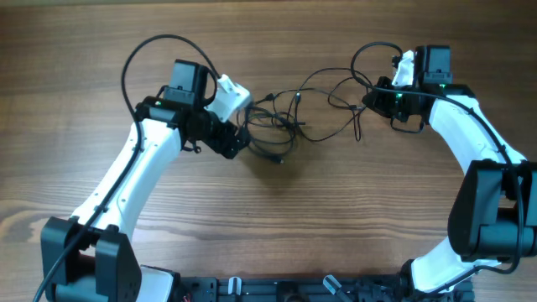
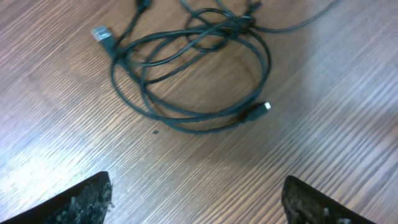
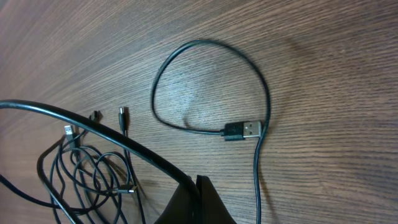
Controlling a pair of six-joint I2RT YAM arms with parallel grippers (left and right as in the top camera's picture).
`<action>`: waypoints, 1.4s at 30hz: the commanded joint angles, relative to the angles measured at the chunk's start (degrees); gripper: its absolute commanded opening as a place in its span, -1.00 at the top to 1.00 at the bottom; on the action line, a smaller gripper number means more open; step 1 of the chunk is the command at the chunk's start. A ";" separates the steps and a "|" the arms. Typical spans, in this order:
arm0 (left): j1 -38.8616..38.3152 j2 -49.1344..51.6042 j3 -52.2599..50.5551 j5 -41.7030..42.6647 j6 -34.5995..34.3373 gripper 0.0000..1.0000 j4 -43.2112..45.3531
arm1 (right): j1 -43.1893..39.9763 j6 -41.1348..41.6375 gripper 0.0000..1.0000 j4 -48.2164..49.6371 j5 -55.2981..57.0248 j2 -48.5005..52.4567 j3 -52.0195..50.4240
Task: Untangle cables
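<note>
1. Wood-grain table (image 1: 336, 210) fills every view, brown and streaked, with the two white arms reaching in from the near edge
2. I see the cables (image 1: 285, 117) lying as a thin black tangle in the middle of the far half of the table, between the two claws
3. The left claw (image 1: 237, 141) sits just beside the left end of the tangle; from its wrist camera the left claw (image 2: 199, 211) stands wide, one finger in each bottom corner, with nothing but bare wood between them
4. Ahead of those fingers the cables (image 2: 193, 81) lie flat in a loose coil of a few turns, apart from the fingers
5. A white-tipped plug (image 2: 101, 34) rests at the coil's upper left, and a small plug (image 2: 261, 109) lies on its lower right edge
6. The right claw (image 1: 375, 96) is at the right end of the tangle, its jaws closed tight
7. On its wrist view the right claw (image 3: 193, 199) has one black strand rising off the table and ending right at its tip, pinched there as far as I can see
8. Another strand curls in an open loop beside it, ending in a USB plug (image 3: 244, 130) that lies flat on the wood
</note>
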 commanded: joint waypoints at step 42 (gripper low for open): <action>-8.24 14.19 0.68 9.55 22.77 -0.68 6.23 | 0.20 -4.39 0.91 -3.72 -8.41 0.79 0.11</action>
